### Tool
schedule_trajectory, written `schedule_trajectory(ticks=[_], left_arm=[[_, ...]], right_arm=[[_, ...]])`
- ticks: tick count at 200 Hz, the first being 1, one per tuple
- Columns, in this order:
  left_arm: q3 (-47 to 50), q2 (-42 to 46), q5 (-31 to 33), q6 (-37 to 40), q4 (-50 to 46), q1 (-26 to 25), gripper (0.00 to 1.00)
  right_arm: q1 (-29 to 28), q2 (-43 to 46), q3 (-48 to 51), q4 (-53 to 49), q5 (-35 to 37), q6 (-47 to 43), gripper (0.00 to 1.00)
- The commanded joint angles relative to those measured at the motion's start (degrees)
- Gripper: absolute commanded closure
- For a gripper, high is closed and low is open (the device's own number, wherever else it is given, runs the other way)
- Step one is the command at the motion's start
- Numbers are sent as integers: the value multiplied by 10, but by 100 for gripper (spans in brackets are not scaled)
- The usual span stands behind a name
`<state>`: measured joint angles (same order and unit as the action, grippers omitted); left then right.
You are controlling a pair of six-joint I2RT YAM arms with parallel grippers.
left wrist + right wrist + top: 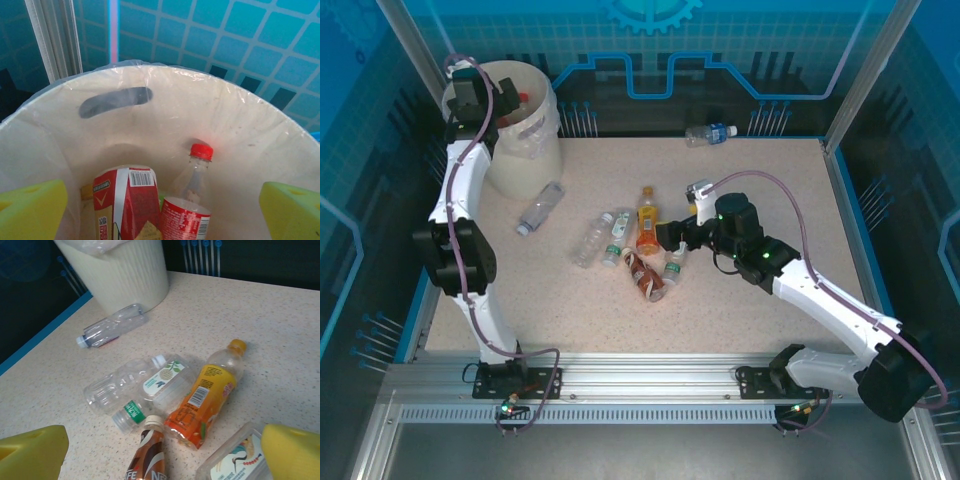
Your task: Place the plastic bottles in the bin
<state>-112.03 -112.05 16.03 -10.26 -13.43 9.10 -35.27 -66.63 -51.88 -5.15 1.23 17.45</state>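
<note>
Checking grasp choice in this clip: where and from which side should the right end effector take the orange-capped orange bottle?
Grip across the upper body of the orange bottle, just below the shoulder, coming from straight above. It lies flat on the table, and a clear bottle and a brown bottle crowd its lower half, so the end near the cap probably leaves the most clearance.

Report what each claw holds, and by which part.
Nothing is held: left claw stands open above the bin, right claw open above loose bottles.
</note>
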Motion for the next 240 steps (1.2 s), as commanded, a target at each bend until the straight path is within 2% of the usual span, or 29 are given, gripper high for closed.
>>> schedule_trajectory(ticks=[1, 21, 47, 80, 98, 128, 146, 179, 204, 240], left_arm=[[19, 56, -25, -21, -6, -7, 1], [46, 85, -51, -37, 7, -13, 1], [89, 137, -119, -90, 23, -16, 1], [181, 211, -172, -151, 59, -24, 1], [224, 243, -208, -180, 72, -24, 1], [307, 300, -213, -236, 102, -24, 1], [336, 324, -227, -262, 111, -24, 1], [370, 343, -299, -295, 115, -24, 1], [396, 367, -313, -336, 97, -26, 1], [453, 423, -304, -332, 94, -43, 1]], right_arm=[[-8, -11, -6, -13, 53, 33, 0], [-8, -21, -10, -31, 74, 56, 0], [-9, -32, -8, -47, 111, 92, 0], [-8, -54, -6, -87, 167, 157, 0], [-8, -77, -15, -112, 169, 167, 0], [-9, -116, -39, -174, 168, 207, 0], [-12, -126, -31, -176, 170, 249, 0], [-50, -151, -27, -178, 198, 309, 0], [-70, -174, -26, -186, 207, 345, 15], [-93, -210, -21, -171, 183, 381, 16]])
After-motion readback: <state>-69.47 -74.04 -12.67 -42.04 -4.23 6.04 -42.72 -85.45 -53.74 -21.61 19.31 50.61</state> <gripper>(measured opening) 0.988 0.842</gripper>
